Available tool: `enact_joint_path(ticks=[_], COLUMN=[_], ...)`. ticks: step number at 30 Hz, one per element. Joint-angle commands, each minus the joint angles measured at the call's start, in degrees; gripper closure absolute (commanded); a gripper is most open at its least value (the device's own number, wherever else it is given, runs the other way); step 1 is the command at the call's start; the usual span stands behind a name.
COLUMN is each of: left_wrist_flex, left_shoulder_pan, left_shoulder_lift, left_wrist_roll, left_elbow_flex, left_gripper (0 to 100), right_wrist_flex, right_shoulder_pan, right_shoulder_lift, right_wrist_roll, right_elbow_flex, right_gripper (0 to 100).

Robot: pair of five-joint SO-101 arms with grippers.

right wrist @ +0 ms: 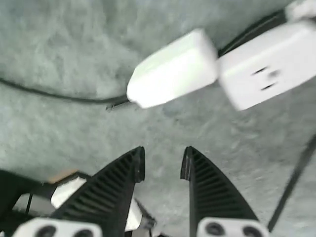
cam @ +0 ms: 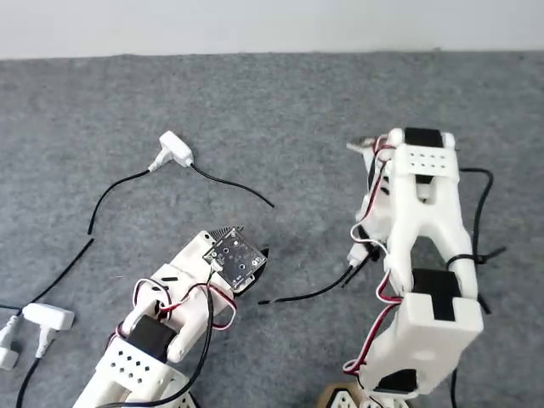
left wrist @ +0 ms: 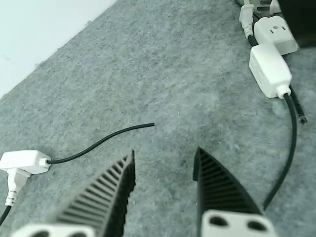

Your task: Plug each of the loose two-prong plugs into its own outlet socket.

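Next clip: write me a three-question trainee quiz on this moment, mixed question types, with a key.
1. True or false: the left gripper is clamped on the thin black cable.
2. What sits between the fingertips of the right gripper? A) a white plug B) a black cable C) nothing
3. Fill in: in the right wrist view, the white block showing two slots, beside the other white block, is an outlet ___.
Key: 1 false, it is open over the grey surface, with the cable ahead of it; 2 C; 3 socket.
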Motion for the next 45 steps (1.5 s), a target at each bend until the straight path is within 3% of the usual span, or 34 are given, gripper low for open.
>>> enact_joint_path(ticks=[1, 17, 28, 35, 45], left_wrist_flex=[-1.8, -1.8, -1.8, -1.8, -2.6], left_shoulder_pan=[0.3, 0.2, 0.1, 0.1, 0.3], left_shoulder_lift=[-0.4, -0.4, -0.4, -0.4, -0.4], left_wrist_roll=[0.4, 0.4, 0.4, 0.4, 0.4], left_elbow_flex=[0.0, 0.0, 0.0, 0.0, 0.7], left_gripper=[81, 81, 81, 81, 81], right_wrist_flex=[-0.7, -19.8, -25.0, -19.0, -1.2], right_shoulder_pan=[0.7, -1.5, -12.6, -10.9, -2.3], right_shoulder_lift=[-3.2, -3.0, 2.9, 9.9, -0.1], right_wrist_roll=[0.9, 0.4, -1.7, -4.5, 0.0], right_elbow_flex=[2.2, 10.5, 6.2, -5.9, -18.6], right_gripper=[86.4, 86.3, 86.3, 86.2, 86.2])
